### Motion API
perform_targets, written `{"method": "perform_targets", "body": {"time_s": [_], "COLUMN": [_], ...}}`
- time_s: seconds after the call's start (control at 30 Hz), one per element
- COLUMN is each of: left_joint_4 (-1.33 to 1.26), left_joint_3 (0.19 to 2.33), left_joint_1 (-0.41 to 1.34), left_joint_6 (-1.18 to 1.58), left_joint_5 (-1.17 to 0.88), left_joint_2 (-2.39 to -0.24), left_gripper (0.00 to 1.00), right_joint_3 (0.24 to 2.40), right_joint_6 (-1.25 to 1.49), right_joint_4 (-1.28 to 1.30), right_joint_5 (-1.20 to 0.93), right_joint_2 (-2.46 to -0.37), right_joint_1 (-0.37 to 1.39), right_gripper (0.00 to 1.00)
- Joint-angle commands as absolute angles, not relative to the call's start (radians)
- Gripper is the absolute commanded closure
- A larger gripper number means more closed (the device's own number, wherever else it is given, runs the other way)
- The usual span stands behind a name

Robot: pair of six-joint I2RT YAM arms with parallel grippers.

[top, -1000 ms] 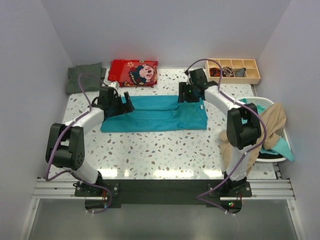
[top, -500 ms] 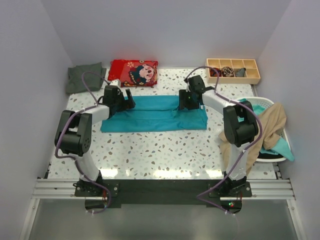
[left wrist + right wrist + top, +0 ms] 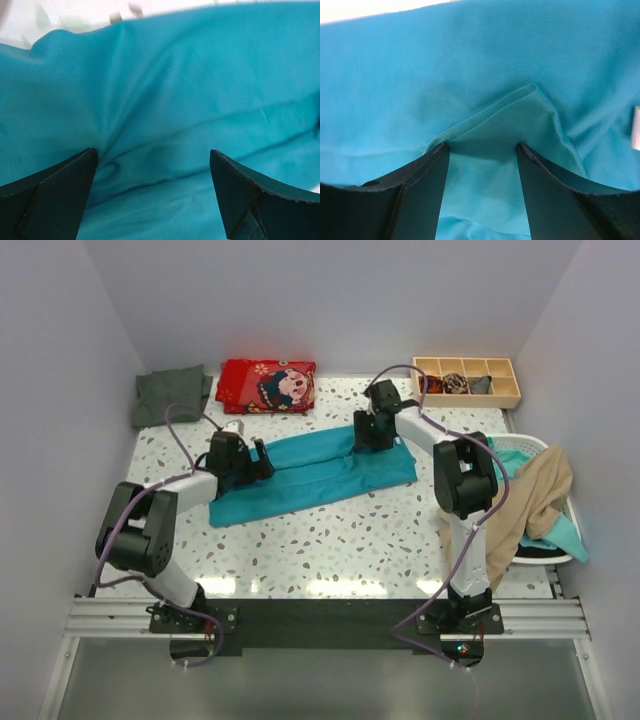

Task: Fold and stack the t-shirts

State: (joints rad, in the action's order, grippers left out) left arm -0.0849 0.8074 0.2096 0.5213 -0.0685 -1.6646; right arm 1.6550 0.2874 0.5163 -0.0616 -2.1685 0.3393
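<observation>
Now my left tool (image 3: 152, 165) hangs wide open over the teal t-shirt (image 3: 320, 472), which lies askew on the surface (image 3: 330, 540). My right tool (image 3: 482, 150) straddles a fold, jaws half apart; whether it pinches I cannot tell. I should grip matching edges on both sides, then fold evenly.

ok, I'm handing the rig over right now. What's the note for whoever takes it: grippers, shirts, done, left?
Left gripper: open, over the left end of the teal t-shirt, holding nothing.
Right gripper: jaws apart around a hem fold on the shirt's right part; cannot tell if it is clamped.
Teal t-shirt: folded into a long strip, askew mid-table.
Dark grey-green t-shirt: far left corner.
Beige t-shirt: unfolded, draped over the white basket.
Done: teal lengthwise fold.
Left: finish teal, fold beige, stack.
</observation>
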Motion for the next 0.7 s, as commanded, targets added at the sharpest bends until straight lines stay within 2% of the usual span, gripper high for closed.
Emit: {"method": "perform_targets", "body": {"time_s": [0.0,0.33,0.53,0.57,0.67], "left_joint_4": [0.110,0.315,0.370,0.368,0.379], "left_joint_3": [0.628,0.407,0.390,0.402,0.461], "left_joint_1": [0.287,0.465,0.569,0.589,0.604], "left_joint_6": [0.619,0.765,0.782,0.782,0.769], "left_joint_5": [-0.138,-0.222,-0.382,-0.406,-0.329], "left_joint_2": [-1.537,-1.151,-1.037,-1.010,-0.927], "left_gripper": [0.00,0.00,0.00,0.00,0.00], "right_joint_3": [1.762,2.058,2.468,2.505,2.380], "right_joint_6": [0.255,0.206,0.178,0.173,0.187], "right_joint_4": [0.626,0.770,0.920,0.908,0.755], "right_joint_5": [-0.058,-0.204,-0.375,-0.475,-0.518], "right_joint_2": [-2.267,-2.431,-2.656,-2.660,-2.561], "right_joint_1": [0.339,0.359,0.380,0.380,0.380], "right_gripper": [0.39,0.37,0.36,0.36,0.36]}}
